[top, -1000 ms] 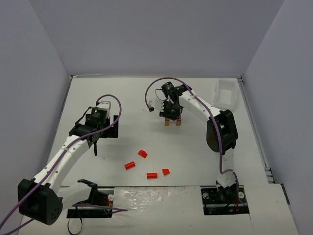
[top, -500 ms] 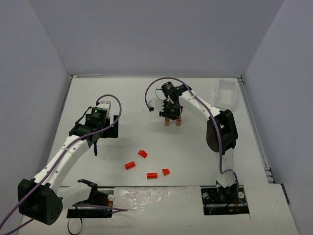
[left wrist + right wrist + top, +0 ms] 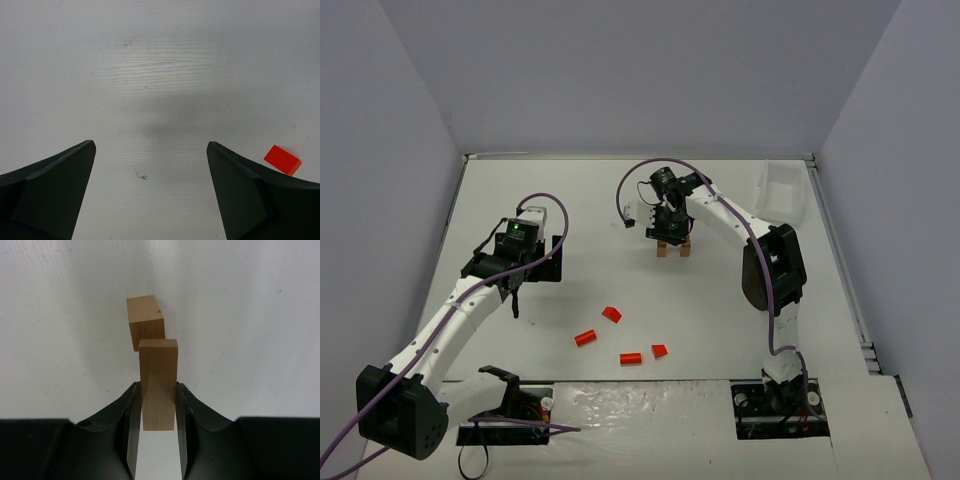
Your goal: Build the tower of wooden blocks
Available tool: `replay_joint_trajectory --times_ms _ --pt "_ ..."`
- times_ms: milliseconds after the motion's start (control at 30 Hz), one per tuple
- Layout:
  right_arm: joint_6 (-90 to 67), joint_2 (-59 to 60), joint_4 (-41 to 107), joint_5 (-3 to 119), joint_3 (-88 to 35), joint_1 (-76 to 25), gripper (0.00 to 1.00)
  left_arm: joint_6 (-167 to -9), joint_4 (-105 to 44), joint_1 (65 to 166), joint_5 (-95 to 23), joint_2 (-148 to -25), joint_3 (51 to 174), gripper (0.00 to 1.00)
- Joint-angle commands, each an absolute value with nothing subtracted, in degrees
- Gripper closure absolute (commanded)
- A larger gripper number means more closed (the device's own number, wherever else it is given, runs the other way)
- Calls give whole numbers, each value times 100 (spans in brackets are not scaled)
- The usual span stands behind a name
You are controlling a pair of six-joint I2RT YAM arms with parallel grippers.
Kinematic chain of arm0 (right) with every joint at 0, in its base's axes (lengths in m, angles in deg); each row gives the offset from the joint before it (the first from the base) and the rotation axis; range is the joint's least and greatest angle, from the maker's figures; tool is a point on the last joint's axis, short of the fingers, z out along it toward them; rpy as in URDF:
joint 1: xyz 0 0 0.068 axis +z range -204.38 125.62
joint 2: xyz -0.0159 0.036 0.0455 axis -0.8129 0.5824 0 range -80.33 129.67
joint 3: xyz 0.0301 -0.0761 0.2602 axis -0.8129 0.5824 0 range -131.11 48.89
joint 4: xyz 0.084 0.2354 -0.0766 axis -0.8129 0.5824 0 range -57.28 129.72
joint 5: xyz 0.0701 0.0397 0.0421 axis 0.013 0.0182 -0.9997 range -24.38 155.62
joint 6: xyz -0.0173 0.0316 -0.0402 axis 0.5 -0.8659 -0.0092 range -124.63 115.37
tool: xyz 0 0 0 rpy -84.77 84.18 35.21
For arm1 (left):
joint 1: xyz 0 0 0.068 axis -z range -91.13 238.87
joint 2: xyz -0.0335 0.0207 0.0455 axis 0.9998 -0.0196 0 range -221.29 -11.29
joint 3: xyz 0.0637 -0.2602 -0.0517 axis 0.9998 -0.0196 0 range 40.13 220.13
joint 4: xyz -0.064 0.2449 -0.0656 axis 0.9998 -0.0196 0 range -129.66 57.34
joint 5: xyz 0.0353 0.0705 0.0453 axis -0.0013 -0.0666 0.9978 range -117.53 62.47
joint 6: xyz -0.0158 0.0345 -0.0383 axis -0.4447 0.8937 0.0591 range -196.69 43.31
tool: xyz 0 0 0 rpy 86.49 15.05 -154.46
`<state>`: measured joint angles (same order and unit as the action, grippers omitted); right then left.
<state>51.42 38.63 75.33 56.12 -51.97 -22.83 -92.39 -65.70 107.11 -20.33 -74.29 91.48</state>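
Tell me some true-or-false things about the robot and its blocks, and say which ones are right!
1. The right end effector is shut on a tan block. True.
2. The left end effector holds a red piece. False: it is open and empty above the table.
3. Four red pieces lie on the table. True.
4. The red pieces sit in the white tray. False: they lie loose on the table, well away from the white tray.
5. A second tan block stands just beyond the held one. True.
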Motion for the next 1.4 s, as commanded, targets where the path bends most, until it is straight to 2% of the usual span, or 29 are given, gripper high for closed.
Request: replay_joint_trajectory --times_ms 0,900,1200,1367 --pt "5219 3890 7548 5542 -5219 -2257 75 -9207 -6303 10663 -1953 -7317 9207 8" --pt "5203 3917 7491 5577 -5175 -2265 67 -9207 -6298 10666 -1935 -7296 9199 8" --pt "5082 3504 7500 5797 -5335 -2250 53 -9217 -6300 10663 -1951 -7266 9199 8" --pt "4830 2735 7499 5964 -5641 -2283 47 -9268 -6334 10663 -2015 -7175 9199 8"
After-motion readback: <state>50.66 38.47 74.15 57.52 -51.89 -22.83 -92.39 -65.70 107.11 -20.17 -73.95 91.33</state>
